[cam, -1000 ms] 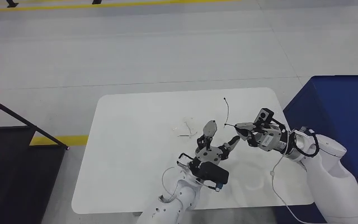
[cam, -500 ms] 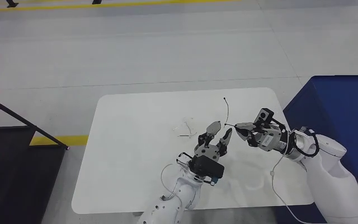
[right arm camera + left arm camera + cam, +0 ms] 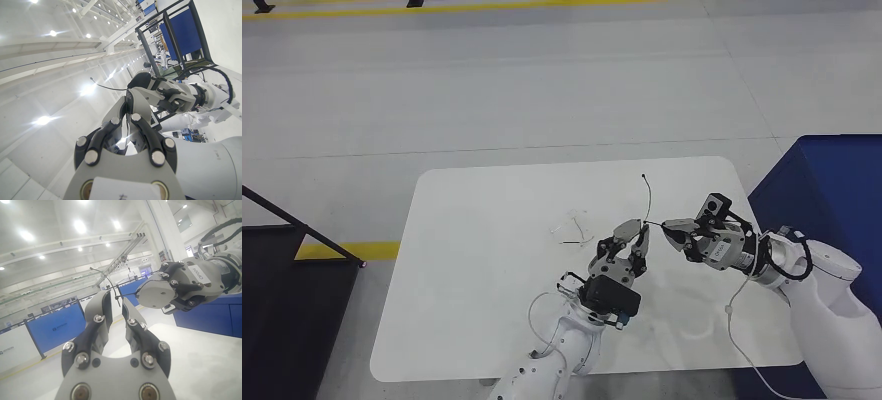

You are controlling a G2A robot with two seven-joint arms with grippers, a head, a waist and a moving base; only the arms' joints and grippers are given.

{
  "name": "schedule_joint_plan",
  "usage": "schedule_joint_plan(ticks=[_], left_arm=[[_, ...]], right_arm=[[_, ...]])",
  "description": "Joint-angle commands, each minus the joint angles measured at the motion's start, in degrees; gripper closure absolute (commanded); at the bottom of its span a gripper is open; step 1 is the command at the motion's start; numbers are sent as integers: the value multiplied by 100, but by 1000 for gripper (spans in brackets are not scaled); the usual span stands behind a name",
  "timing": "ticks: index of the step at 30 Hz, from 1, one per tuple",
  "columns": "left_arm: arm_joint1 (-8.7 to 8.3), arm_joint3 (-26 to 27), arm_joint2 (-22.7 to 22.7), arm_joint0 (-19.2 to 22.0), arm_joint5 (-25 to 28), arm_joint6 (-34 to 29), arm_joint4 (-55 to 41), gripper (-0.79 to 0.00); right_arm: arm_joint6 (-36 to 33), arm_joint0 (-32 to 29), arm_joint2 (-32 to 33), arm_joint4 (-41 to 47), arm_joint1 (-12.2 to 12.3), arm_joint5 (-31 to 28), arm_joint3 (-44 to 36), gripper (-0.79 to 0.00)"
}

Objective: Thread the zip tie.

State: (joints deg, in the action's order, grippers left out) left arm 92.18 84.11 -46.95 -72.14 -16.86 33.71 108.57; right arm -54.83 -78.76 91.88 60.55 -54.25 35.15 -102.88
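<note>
Since the earlier frames, the left gripper (image 3: 636,230) (image 3: 115,298) has narrowed its fingers from a wide spread to a small gap and has shifted toward 12 o'clock, up to the thin black zip tie (image 3: 647,200) (image 3: 110,281) (image 3: 109,88); the right gripper (image 3: 666,226) (image 3: 137,293) (image 3: 126,94) has kept its place. On the white rectangular table (image 3: 482,260), a few pale translucent strips (image 3: 572,232) lie at 9 o'clock of the left gripper, close by. The left gripper sits near the table centre, closing, with its fingers on either side of the zip tie's lower tail; contact cannot be determined. The zip tie is held off the table and curves from the grippers toward 12 o'clock. At 3 o'clock of the left gripper, just beside it, the right gripper is clenched on the zip tie's end. A blue cabinet (image 3: 832,190) stands at the table's 3 o'clock edge.
</note>
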Motion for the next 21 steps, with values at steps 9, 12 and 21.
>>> schedule_joint_plan(ticks=[9, 12, 21], left_arm=[[-2, 26, -1, -21, 40, -34, 74, 0], [-6, 31, -13, -39, 59, -32, 78, 0], [-54, -29, 38, -67, 216, -49, 599, 0]], right_arm=[[0, 0, 0, 0, 0, 0, 0, 0], [0, 0, 0, 0, 0, 0, 0, 0], [288, 4, 80, 148, -1, -110, -96, 0]])
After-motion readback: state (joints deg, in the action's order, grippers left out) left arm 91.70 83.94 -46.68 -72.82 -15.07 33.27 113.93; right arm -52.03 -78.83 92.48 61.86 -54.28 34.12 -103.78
